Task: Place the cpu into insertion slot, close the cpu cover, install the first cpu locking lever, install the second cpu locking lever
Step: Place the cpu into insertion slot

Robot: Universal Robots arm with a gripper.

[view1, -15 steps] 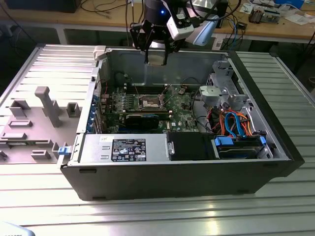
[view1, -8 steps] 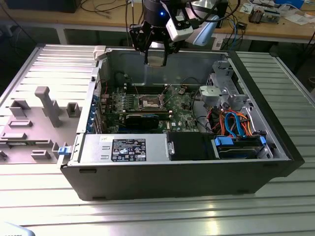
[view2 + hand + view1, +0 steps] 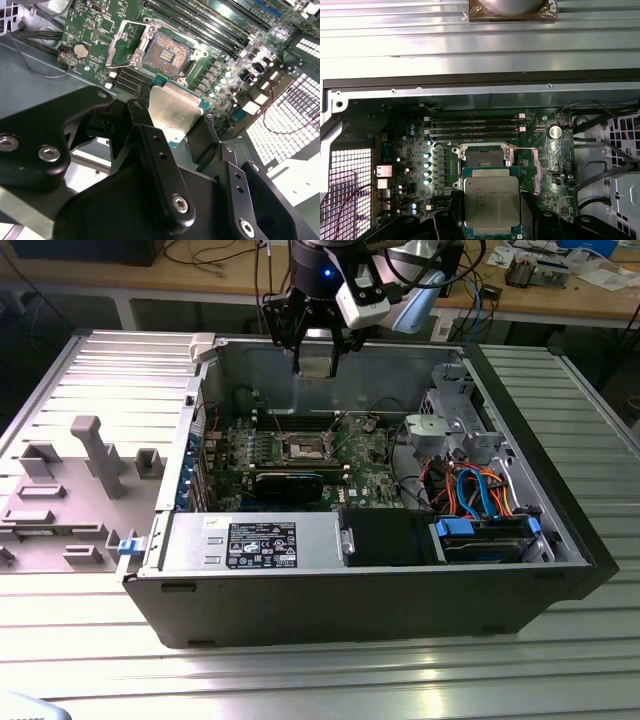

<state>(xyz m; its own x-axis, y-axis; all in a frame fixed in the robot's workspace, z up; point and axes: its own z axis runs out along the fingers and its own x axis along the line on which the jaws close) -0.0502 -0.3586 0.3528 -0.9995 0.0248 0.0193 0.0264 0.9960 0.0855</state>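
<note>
In the exterior view, I see the black gripper (image 3: 315,352) at twelve o'clock above the open dark grey computer case (image 3: 350,590), its fingers pinched on the small flat square silver-grey cpu (image 3: 316,364). The chip hangs in the air, well apart from the square silver-rimmed insertion slot (image 3: 303,448) on the green motherboard (image 3: 365,468).

In the second wrist view, two black fingers (image 3: 145,112) press on opposite edges of the cpu (image 3: 175,112). Beyond it the insertion slot (image 3: 167,50) lies bare, brownish pin field showing. The thin silver cpu cover (image 3: 115,45) stands swung open beside it.

In the first wrist view, the cpu (image 3: 491,200) sits level in the grip, near the insertion slot (image 3: 482,157) but not in it.
</note>
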